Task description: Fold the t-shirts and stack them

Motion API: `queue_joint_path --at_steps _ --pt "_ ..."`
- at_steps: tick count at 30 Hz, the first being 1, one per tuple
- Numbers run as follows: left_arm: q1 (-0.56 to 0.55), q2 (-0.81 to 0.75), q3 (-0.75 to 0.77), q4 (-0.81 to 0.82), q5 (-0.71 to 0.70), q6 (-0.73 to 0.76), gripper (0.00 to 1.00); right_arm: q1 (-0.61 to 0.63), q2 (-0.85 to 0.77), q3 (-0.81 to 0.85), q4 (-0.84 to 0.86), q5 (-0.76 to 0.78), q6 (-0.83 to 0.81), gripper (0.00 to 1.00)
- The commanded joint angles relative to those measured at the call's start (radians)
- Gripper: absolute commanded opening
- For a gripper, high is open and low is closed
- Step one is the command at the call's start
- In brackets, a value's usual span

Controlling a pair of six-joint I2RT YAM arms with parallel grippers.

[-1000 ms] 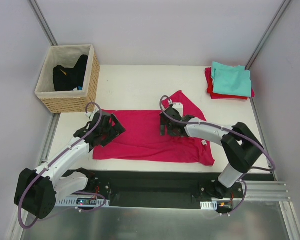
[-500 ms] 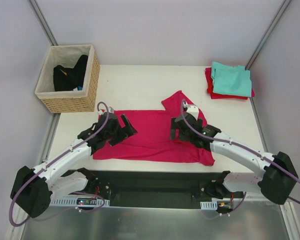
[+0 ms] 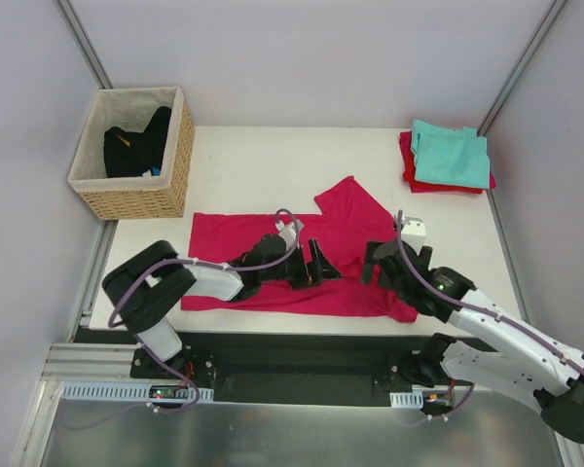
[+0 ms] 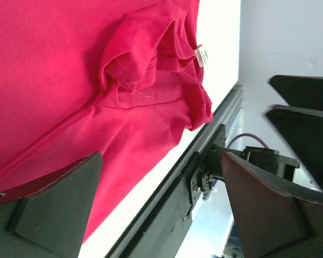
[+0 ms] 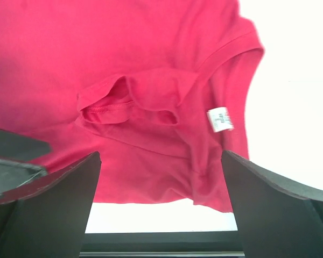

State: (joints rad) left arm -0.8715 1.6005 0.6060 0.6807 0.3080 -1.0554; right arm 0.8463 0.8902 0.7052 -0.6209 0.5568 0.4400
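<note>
Left fingers [image 4: 54, 209] and right fingers [image 5: 48, 209] wide apart, empty, low over the magenta-pink t-shirt [image 3: 236, 235]

Lab test cell, white walls [image 3: 311, 58], aluminium posts [image 3: 83, 44]

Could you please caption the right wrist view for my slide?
Open right gripper poised over the rumpled neck and white label of the magenta t-shirt.
</note>
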Motion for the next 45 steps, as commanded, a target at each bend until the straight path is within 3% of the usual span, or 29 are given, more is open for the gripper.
queue_joint_path --at_steps 1,9,12,15,16,18,19,27,35,45 --pt "-0.027 0.113 -0.038 0.509 0.091 -0.141 0.92 -0.018 -0.063 -0.001 -0.097 0.074 -0.001 0.99" --pt "-0.089 0.185 -0.029 0.533 0.049 -0.149 0.92 -0.03 -0.014 -0.026 -0.083 0.037 0.002 0.97" --pt "-0.09 0.199 -0.057 0.542 0.037 -0.166 0.92 -0.033 0.027 -0.032 -0.045 0.006 0.0 0.84" --pt "-0.092 0.194 -0.094 0.557 0.02 -0.173 0.92 -0.032 0.091 -0.032 -0.014 -0.015 0.003 0.53" --pt "-0.092 0.191 -0.103 0.556 0.013 -0.172 0.93 -0.032 0.107 -0.03 -0.01 -0.021 0.006 0.34" --pt "-0.092 0.171 -0.129 0.547 0.003 -0.166 0.92 -0.033 0.153 -0.021 0.009 -0.037 0.011 0.17" --pt "-0.09 0.164 -0.136 0.545 -0.001 -0.163 0.92 -0.032 0.165 -0.013 0.013 -0.04 0.011 0.01" --pt "-0.087 0.114 -0.184 0.471 -0.044 -0.11 0.93 -0.032 0.236 -0.009 0.066 -0.095 0.025 0.01" --pt "-0.087 0.26 -0.195 0.65 -0.027 -0.178 0.92 -0.03 0.323 -0.029 0.133 -0.112 0.037 0.01" --pt "-0.089 0.309 -0.203 0.706 -0.02 -0.195 0.92 -0.035 0.437 0.016 0.176 -0.106 0.014 0.01"
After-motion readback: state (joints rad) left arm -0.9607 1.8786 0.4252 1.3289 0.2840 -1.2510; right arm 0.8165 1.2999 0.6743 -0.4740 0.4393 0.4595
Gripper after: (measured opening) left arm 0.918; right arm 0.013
